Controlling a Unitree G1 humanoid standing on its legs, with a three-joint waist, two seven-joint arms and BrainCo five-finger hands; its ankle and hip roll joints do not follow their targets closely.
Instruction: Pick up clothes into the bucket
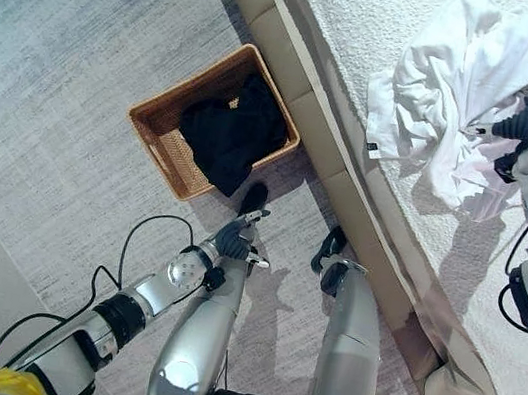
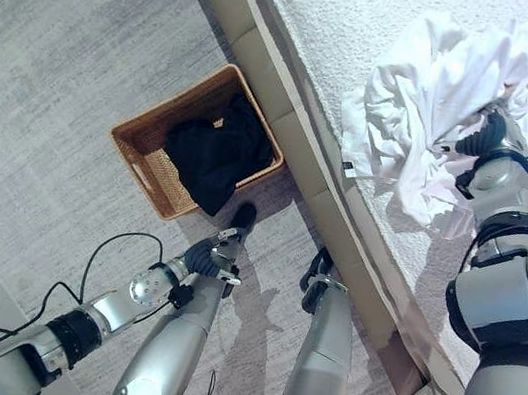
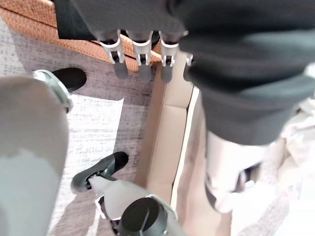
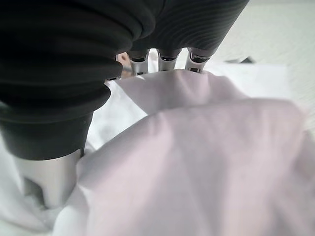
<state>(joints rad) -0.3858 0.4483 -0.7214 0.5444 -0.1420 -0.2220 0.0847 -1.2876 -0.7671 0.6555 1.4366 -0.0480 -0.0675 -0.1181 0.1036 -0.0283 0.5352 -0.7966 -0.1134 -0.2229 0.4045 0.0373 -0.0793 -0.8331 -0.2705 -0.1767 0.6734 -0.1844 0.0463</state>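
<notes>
While the wicker basket on the carpet holds a black garment, right hand sits buried in crumpled white shirt on bed, grip can't tell; left hand relaxed, fingers straight, w/ nothing in it.

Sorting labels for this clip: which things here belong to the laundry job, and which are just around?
Job: white garment on the bed; wicker basket; black garment inside it; right hand in the white cloth; left hand.
Around: bed; carpet.
</notes>
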